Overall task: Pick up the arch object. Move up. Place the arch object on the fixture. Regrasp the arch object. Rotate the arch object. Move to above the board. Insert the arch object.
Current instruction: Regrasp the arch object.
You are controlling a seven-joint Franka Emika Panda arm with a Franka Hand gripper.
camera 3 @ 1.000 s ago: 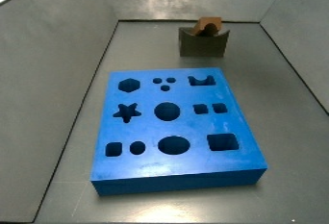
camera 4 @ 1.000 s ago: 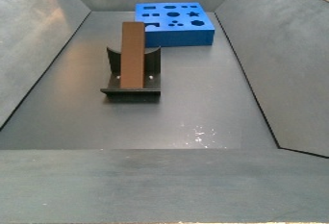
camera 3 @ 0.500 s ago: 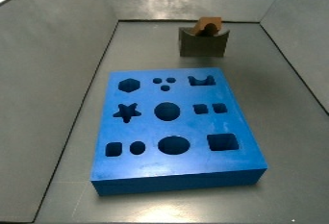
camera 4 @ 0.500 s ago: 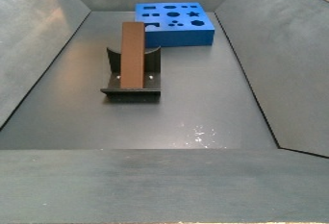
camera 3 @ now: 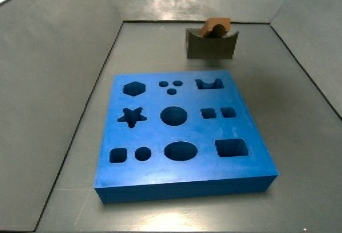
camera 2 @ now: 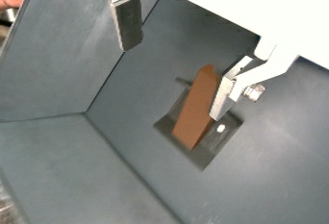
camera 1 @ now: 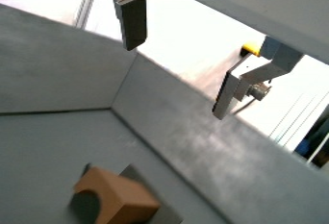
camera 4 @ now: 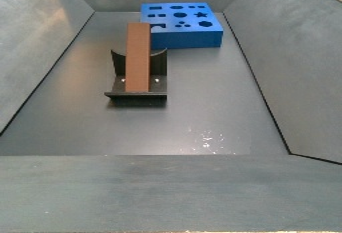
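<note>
End effector (camera 2: 180, 55): fingers apart, empty, high above the fixture (camera 4: 136, 89) | arch object (camera 4: 138, 52): lying in fixture, apparently rigid, light; grasp across long flat sides mid-length.

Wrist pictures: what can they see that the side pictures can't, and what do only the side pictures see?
Only the wrist views show the gripper, up in the air over the floor, with its fingers open and nothing between them. Only the side views show the blue board with its shaped holes. Both kinds show the orange-brown arch object lying on the fixture.
</note>
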